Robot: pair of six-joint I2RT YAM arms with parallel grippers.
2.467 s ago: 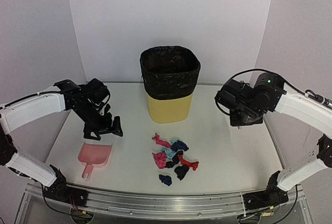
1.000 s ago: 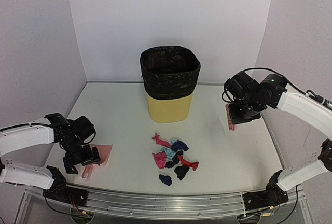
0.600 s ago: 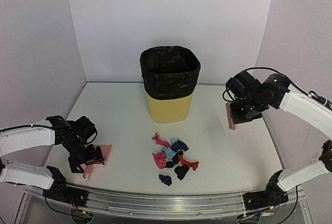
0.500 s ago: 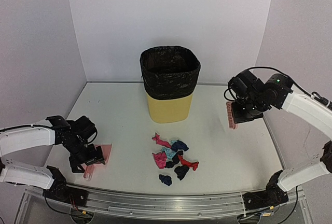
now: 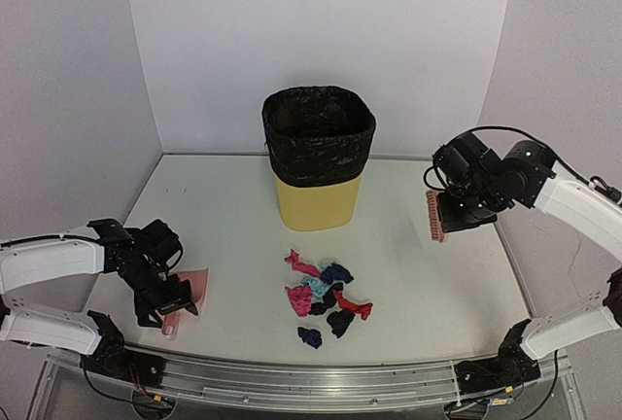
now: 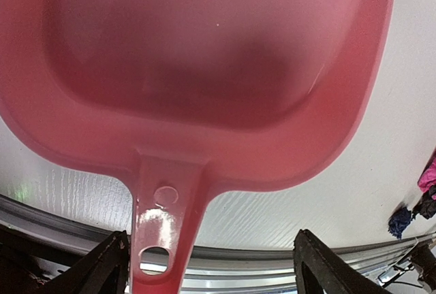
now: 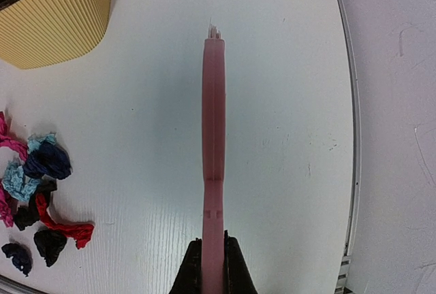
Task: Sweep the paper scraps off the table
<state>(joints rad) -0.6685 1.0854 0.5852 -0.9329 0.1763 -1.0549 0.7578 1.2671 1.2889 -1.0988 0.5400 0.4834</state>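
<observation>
White table (image 5: 428, 284) holds seemingly light, soft scraps (image 5: 326, 296), to sweep not grip: right jaws pinch brush (image 5: 433, 218), left jaws spread astride dustpan (image 5: 197, 286) handle.

One bin (image 5: 318, 159) stands on the one table (image 5: 437, 284) — yellow, with a black liner. Just in front of the bin sit the paper scraps (image 5: 326, 296): roughly ten, bunched too tightly for an exact tally. At least two pink, two navy, two black, one red and one light blue can be picked out. One pink dustpan (image 6: 218, 69) lies to the bin's front left. One pink brush (image 7: 213, 158) is off to the bin's right. Two arms — left arm (image 5: 49, 257) and right arm (image 5: 583, 208) — flank the bin.
</observation>
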